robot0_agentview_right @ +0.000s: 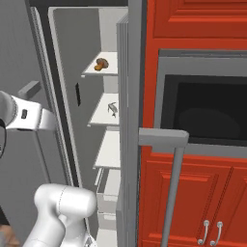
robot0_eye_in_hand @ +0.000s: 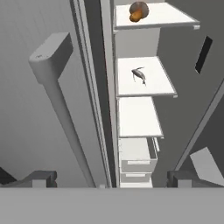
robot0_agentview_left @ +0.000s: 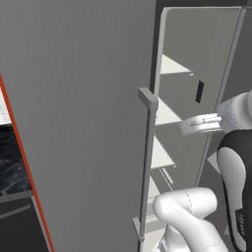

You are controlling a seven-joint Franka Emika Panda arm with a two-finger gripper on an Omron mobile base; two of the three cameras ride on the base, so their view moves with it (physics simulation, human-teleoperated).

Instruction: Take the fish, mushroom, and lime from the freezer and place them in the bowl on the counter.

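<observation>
The tall grey brushed-metal freezer stands ajar, pale shelves showing. The white two-finger gripper has its jaws wide, holding nothing. The small grey fish lies at twelve o'clock; the brown-orange domed mushroom sits on the shelf above.

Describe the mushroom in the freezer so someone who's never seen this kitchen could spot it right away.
Look inside the open grey freezer, at its pale shelves. The mushroom sits on the topmost visible shelf, one above the small grey fish. It is the only brown-orange, domed thing there.
</observation>
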